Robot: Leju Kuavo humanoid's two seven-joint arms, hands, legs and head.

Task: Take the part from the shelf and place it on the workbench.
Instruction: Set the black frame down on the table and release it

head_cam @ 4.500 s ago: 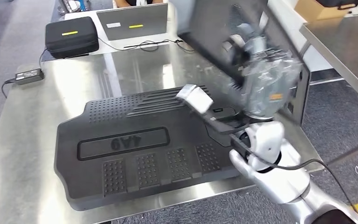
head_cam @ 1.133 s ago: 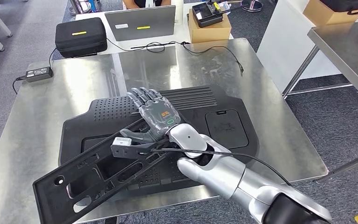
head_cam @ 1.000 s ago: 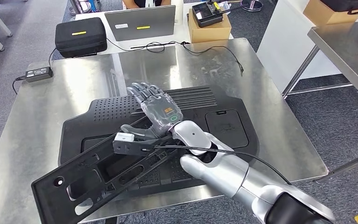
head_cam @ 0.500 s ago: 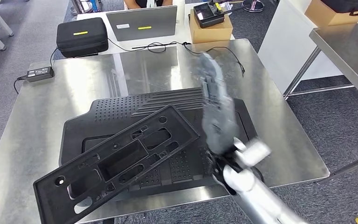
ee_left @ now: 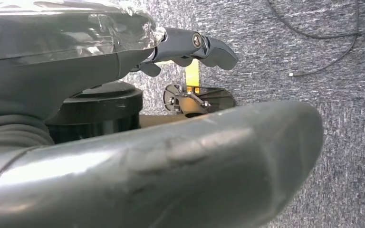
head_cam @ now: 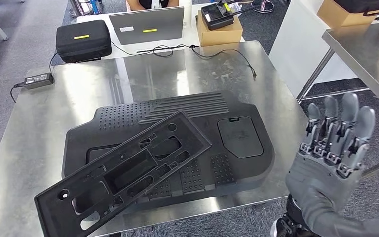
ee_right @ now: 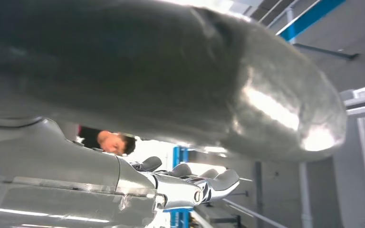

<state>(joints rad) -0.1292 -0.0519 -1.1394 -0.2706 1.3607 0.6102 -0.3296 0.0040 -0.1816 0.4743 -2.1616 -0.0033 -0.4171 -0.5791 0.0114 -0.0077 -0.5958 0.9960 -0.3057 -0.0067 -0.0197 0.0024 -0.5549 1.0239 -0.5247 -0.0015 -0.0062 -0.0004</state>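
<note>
Bright, even overhead lighting; broad glare streaks on the steel workbench point(head_cam: 143, 74). Head view sharp, shadows soft. Both wrist views show close, defocused foreground with specular highlights.

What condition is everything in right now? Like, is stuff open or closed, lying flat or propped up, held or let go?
Flat black part: released, lying tilted across the big black panel, one end overhanging the table's near edge.
Big black panel: flat on the steel workbench.
Right hand: raised beside the table, fingers extended, holding nothing.
Left hand: hanging over the floor, holding nothing.
Laptop: lid open.
Black case: closed.
Power adapter: lying on the table corner, cable attached.
</note>
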